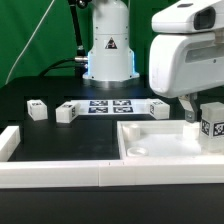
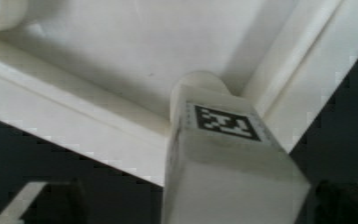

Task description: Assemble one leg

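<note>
The gripper [image 1: 200, 110] is open at the leg [image 1: 212, 128], which stands upright on the white tray-like piece [image 1: 150, 148], by its corner at the exterior view's right. Three look-alike blocks [image 1: 37, 110] [image 1: 66, 112] are seen toward the table's [image 1: 60, 138] far edge, beside the marker board [image 1: 110, 106].

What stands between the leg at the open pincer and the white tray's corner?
Nothing visible. The leg is at the open pincer with its end pointing at the tray's inner corner, and only bare tray surface lies ahead. The other legs lie apart on the table.
</note>
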Robot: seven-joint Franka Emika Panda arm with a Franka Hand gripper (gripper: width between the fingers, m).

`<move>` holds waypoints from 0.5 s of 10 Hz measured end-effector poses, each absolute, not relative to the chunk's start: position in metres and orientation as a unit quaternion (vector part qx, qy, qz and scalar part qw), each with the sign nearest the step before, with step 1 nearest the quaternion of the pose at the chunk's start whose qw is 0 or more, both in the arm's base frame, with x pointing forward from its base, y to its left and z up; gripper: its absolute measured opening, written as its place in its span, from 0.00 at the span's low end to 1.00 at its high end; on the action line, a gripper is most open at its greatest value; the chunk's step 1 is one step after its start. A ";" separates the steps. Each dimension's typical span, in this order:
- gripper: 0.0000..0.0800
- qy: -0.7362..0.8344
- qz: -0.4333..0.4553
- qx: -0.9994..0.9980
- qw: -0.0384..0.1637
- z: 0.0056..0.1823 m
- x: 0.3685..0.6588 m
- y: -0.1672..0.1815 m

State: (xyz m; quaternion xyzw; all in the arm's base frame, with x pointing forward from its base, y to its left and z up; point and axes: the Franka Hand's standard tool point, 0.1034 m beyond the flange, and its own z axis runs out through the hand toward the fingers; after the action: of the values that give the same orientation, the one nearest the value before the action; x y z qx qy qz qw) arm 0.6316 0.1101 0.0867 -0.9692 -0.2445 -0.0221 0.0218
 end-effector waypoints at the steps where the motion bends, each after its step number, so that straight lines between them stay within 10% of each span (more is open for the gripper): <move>1: 0.81 -0.243 -0.029 -0.969 0.020 0.088 0.635 0.108; 5: 0.49 -0.243 -0.028 -0.969 0.021 0.088 0.634 0.109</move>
State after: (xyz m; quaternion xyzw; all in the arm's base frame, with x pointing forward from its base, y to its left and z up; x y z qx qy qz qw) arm 0.6345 0.1087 0.0876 -0.9693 -0.2432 -0.0283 0.0206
